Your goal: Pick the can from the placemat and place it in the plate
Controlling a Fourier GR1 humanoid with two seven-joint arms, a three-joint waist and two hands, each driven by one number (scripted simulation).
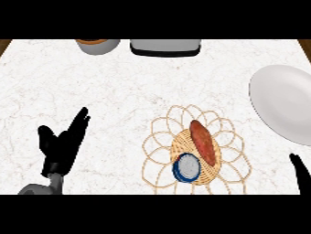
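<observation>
can [187,167] stands upright on the woven wicker placemat [197,148], blue rim end facing up toward the view, just left of and a bit beyond the right hand [304,176]. a reddish-brown sausage-like item [203,141] lies on the mat touching or just beside the can, on its far side. white plate [294,104] is straight ahead of the right hand, beyond it, well apart from the mat, nothing on it.

right hand only shows as a dark sliver at the lower right edge, can't tell if fingers are spread or curled. left hand [62,145] is over bare bench well left of the mat, fingers straight and pointing up, thumb out to the side, holding nothing, looks like it's just resting.

step in hand, my read: reach for the can, nothing grasped yet. right hand is the closer one to both can and plate so use that. to do it well: come in from the right side of the mat, spread thumb and fingers across the can's round body not its ends, keep clear of the sausage so it doesn't get dragged along. upright can could tip or slide if nudged, so close on it squarely. lift clear of the wicker loops, then carry forward to the plate middle.

back edge of bench has a grey bowl [97,45] and a dark tray-like appliance [165,47], far from both hands, not relevant.
</observation>
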